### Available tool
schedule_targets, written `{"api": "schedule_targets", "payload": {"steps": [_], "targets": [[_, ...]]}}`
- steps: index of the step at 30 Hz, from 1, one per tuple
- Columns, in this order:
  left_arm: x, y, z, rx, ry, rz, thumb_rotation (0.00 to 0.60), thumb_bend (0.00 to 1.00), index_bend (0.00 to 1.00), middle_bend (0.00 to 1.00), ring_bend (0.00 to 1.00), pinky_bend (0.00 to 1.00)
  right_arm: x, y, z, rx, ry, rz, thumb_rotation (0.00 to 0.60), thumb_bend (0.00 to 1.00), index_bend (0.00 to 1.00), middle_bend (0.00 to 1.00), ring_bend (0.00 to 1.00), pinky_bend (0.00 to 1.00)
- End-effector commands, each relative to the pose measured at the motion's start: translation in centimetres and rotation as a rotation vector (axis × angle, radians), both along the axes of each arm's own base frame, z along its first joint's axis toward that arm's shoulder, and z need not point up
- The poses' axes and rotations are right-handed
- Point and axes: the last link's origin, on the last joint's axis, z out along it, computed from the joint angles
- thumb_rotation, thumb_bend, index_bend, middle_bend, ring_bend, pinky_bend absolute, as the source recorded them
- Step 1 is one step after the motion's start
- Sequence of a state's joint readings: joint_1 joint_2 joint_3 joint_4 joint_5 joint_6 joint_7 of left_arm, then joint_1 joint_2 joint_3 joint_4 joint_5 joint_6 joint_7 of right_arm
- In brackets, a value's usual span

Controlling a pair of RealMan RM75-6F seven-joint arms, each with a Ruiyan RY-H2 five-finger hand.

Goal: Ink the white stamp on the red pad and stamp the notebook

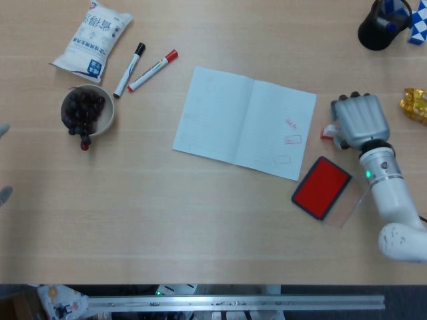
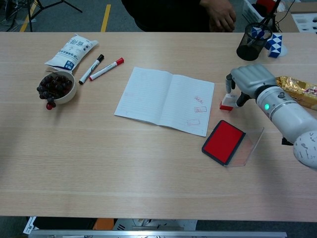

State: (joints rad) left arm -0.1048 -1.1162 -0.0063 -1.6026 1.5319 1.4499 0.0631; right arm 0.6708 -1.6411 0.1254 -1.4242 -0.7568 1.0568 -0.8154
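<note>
Carefully now: my right hand [image 2: 250, 79] is curled over the white stamp [image 2: 227, 102], which stands just right of the notebook [image 2: 166, 99] and beyond the red pad [image 2: 223, 141]. I cannot tell if the fingers grip it; closing off-centre could topple it.

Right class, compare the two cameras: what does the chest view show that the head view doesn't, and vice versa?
Only the chest view shows a seated person's hand beyond the table and the floor's yellow line. Only the head view shows part of the left hand. Both show the notebook, red pad, white stamp and right hand.
</note>
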Motion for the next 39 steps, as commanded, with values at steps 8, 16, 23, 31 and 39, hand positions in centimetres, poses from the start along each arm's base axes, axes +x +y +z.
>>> {"api": "schedule_targets", "payload": {"steps": [8,16,23,31,39], "targets": [[-0.1,-0.1,0.0,-0.001,0.004,0.005,0.600,0.12,0.13,0.19,0.20,0.12,-0.5,-0.1,-0.1,0.003,0.005,-0.013,0.600,0.23,0.52,0.43,0.33,0.43],[-0.1,-0.1,0.0,0.000,0.005,0.007,0.600,0.12,0.13,0.19,0.20,0.12,-0.5,-0.2,-0.5,0.011,0.003,-0.016,0.600,0.26,0.53,0.44,0.34,0.43],[-0.2,-0.1,0.0,-0.002,0.008,0.016,0.600,0.12,0.13,0.19,0.20,0.12,-0.4,-0.2,-0.7,0.016,-0.001,-0.015,0.600,0.26,0.54,0.44,0.34,0.43],[-0.2,0.0,0.0,-0.004,0.008,0.016,0.600,0.12,0.13,0.19,0.20,0.12,-0.3,-0.2,-0.7,0.022,-0.004,-0.015,0.600,0.31,0.59,0.46,0.35,0.43],[-0.1,-0.1,0.2,0.002,0.006,0.020,0.600,0.12,0.13,0.19,0.20,0.12,1.5,1.1,1.1,0.082,-0.069,0.039,0.600,0.32,0.61,0.48,0.36,0.43]]}}
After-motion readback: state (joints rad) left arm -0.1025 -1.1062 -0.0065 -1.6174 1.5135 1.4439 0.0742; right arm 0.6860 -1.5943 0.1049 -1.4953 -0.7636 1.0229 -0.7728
